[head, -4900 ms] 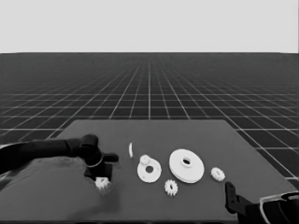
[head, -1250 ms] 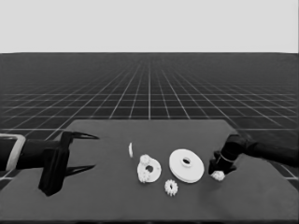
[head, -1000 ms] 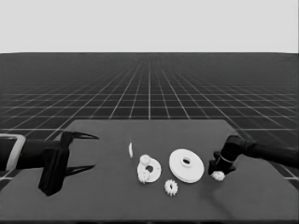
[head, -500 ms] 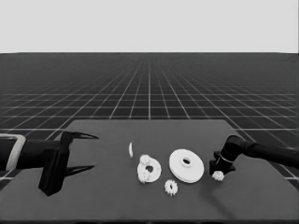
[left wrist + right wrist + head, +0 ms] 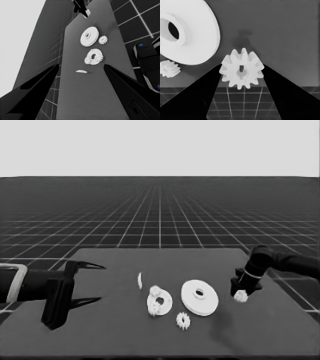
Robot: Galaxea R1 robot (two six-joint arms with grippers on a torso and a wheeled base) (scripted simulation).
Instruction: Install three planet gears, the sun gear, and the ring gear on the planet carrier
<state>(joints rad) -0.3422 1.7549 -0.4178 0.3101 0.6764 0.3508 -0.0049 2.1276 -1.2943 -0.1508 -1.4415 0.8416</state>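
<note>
1. Planet gears, the small white toothed wheels, are scattered: two look seated on the smaller round part, a flat white disc with a wide central hole, one loose gear lies on the dark table just beside that disc on the robot's side, and a fourth gear is pinched between the right gripper's fingers.
2. That held gear sits well to the right of the smaller round part, beyond the larger round part, a thick white disc with a raised hub lying next to the smaller one.
3. A thin white piece lies just left of the smaller round part.
4. The left gripper waits far left of the smaller round part, fingers spread wide, holding nothing.
5. Judged from this, roughly half the gears are placed; the held gear, the loose one and the larger round part remain.
</note>
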